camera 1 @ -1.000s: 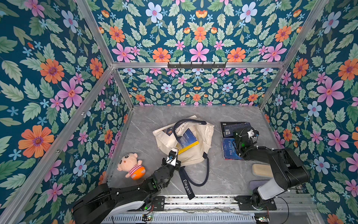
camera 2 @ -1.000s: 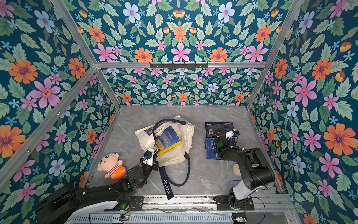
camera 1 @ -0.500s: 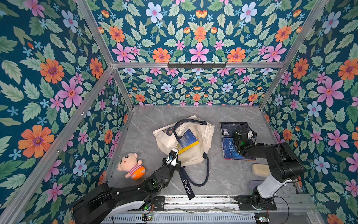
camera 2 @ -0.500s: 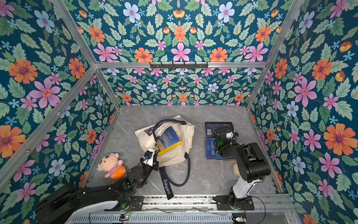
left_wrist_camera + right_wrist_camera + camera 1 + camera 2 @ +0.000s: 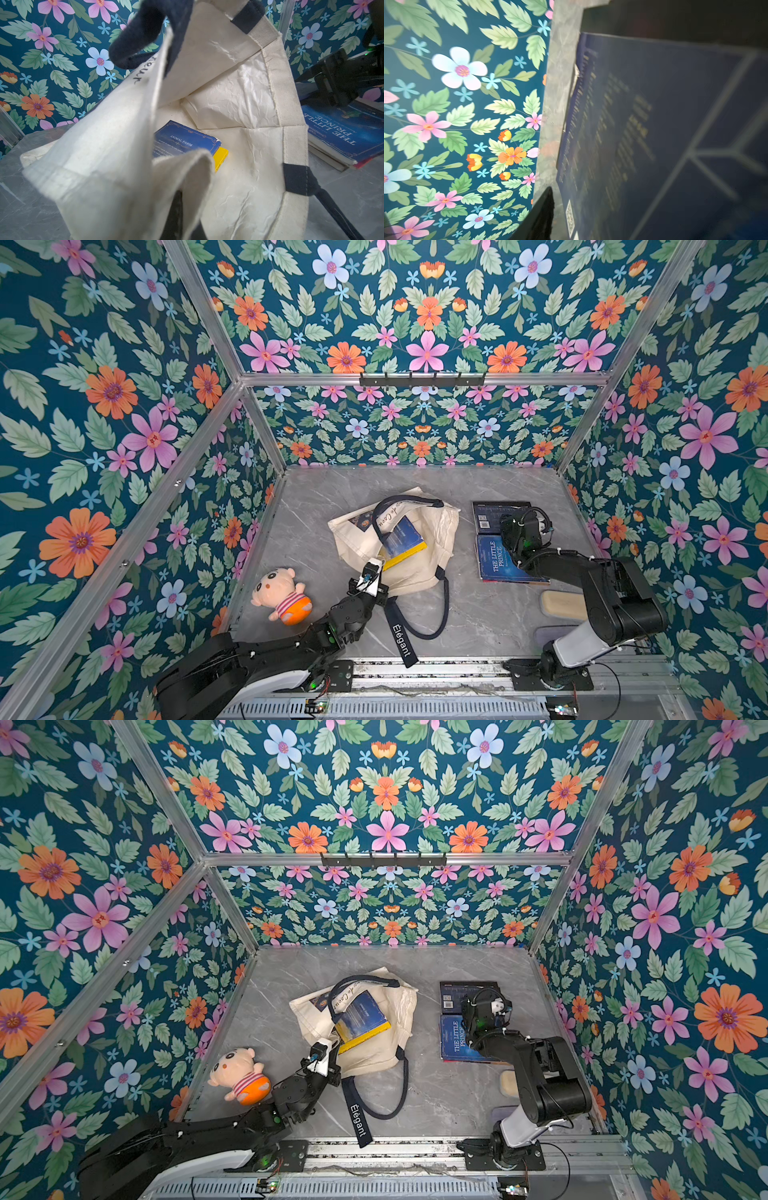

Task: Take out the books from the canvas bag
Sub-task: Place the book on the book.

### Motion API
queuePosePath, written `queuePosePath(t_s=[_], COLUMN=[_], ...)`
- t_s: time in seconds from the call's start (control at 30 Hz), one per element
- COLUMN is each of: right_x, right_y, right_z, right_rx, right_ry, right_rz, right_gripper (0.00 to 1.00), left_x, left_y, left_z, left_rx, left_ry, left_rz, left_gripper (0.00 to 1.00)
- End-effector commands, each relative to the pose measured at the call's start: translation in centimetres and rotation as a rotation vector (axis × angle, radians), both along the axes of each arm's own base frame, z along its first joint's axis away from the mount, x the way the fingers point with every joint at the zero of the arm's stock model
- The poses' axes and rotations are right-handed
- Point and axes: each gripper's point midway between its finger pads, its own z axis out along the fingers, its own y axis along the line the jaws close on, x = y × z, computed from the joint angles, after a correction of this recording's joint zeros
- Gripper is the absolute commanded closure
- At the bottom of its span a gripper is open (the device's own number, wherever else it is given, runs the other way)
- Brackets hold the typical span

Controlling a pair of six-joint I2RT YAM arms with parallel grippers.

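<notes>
The cream canvas bag [image 5: 432, 547] lies slumped mid-table, mouth held up. My left gripper [image 5: 371, 572] is shut on its near rim; cloth [image 5: 182, 187] fills its jaws. Inside the bag lie a blue book [image 5: 401, 536] titled Animal Farm [image 5: 185, 141] and a yellow one [image 5: 221, 159] under it. To the right, a Little Prince book [image 5: 496, 562] tops a small stack. Behind the stack a dark book [image 5: 488, 512] lies flat. My right gripper [image 5: 521, 526] hovers over that dark book [image 5: 654, 135], open; one finger [image 5: 543, 207] stands clear of the book's edge.
A pink plush doll [image 5: 282, 595] lies front left. The navy strap reading Elegant [image 5: 401, 639] trails to the front rail. A beige block [image 5: 561, 603] and a pale pad [image 5: 550, 632] sit by the right arm's base. Floral walls enclose the table.
The right gripper set the dark book down flat behind the Little Prince stack and its jaws parted. The left arm and the bag stayed as they were.
</notes>
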Motion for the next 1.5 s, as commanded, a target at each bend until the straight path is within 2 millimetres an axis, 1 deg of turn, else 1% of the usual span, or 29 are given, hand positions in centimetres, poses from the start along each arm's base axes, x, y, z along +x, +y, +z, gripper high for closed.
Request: queuePosePath(t_s=[0.0, 0.17, 0.4, 0.47, 0.57, 0.73, 0.87, 0.9, 1.03, 1.17, 1.23, 1.3, 1.37, 1.4, 1.43, 1.47], right_x=[-0.3, -0.6, 0.2, 0.4, 0.3, -0.6, -1.8, -2.2, -2.9, -2.8, -2.4, -2.2, -2.3, -2.4, -2.4, -2.6], right_y=[0.6, -0.1, -0.6, -0.5, -0.7, -0.9, -1.2, -1.2, -1.2, -1.4, -1.2, -0.9, -0.8, -0.4, -0.1, 0.4], right_z=[-0.2, 0.4, -0.8, -0.9, -0.4, 1.0, 1.5, 1.3, 0.9, 1.1, 1.5, 2.4, 3.8, 4.5, 5.2, 5.9], right_rx=[0.048, 0.006, 0.023, 0.029, 0.023, 0.015, 0.019, 0.027, 0.049, 0.029, 0.015, 0.001, -0.023, -0.034, -0.048, -0.064], right_ry=[0.015, 0.020, 0.041, 0.039, 0.034, 0.028, 0.050, 0.062, 0.083, 0.064, 0.042, 0.014, -0.023, -0.041, -0.060, -0.074], right_rz=[0.024, 0.008, 0.007, 0.010, 0.007, 0.007, -0.009, -0.014, -0.015, -0.010, 0.007, 0.036, 0.065, 0.087, 0.112, 0.141], right_gripper=[0.49, 0.49, 0.52, 0.53, 0.53, 0.46, 0.34, 0.33, 0.30, 0.30, 0.30, 0.28, 0.21, 0.15, 0.05, 0.01], left_x=[0.1, 0.1, 0.0, 0.0, 0.0, 0.1, 0.1, 0.1, 0.0, 0.0, 0.0, 0.0, 0.0, -0.1, -0.1, -0.1], left_y=[-0.3, -0.5, -0.5, -0.5, -0.5, -0.7, -0.8, -0.8, -0.8, -0.8, -0.8, -0.8, -0.9, -0.9, -0.9, -0.9], left_z=[1.2, 1.1, 1.1, 1.1, 1.0, 1.0, 1.0, 1.0, 1.0, 1.0, 1.1, 1.0, 1.1, 1.1, 1.1, 1.1], left_rx=[-0.044, -0.044, -0.042, -0.043, -0.040, -0.037, -0.037, -0.038, -0.040, -0.040, -0.042, -0.040, -0.044, -0.043, -0.043, -0.043], left_ry=[-0.021, -0.018, -0.018, -0.017, -0.016, -0.014, -0.013, -0.012, -0.013, -0.013, -0.014, -0.013, -0.016, -0.015, -0.016, -0.018], left_rz=[-0.009, -0.013, -0.017, -0.017, -0.018, -0.023, -0.027, -0.027, -0.029, -0.030, -0.031, -0.031, -0.036, -0.037, -0.039, -0.040], left_gripper=[1.00, 1.00, 1.00, 1.00, 1.00, 1.00, 1.00, 1.00, 1.00, 1.00, 1.00, 1.00, 1.00, 1.00, 1.00, 1.00])
